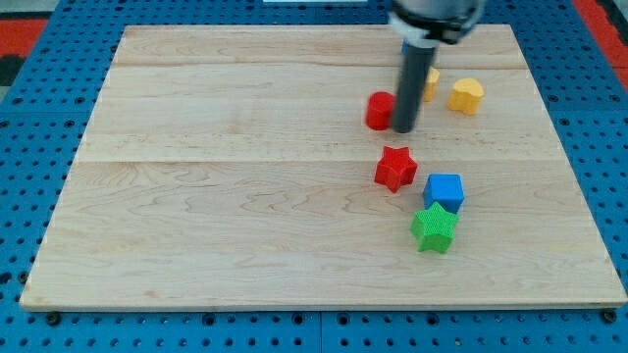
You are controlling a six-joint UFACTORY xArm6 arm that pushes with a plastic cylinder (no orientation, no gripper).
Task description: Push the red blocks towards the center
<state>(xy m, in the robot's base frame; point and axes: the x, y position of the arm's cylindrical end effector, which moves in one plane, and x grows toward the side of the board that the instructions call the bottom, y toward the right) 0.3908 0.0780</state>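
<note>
My tip (403, 127) rests on the board right of centre, touching the right side of a red cylinder (379, 110). A red star (395, 168) lies below it, apart from the tip. The rod hides most of a yellow block (431, 83) behind it. The blue and green blocks at the view's top are hidden by the arm.
A yellow block (467, 94) lies to the right of the rod. A blue cube (444, 189) and a green star (433, 226) sit together lower right. The wooden board (216, 196) lies on a blue pegboard.
</note>
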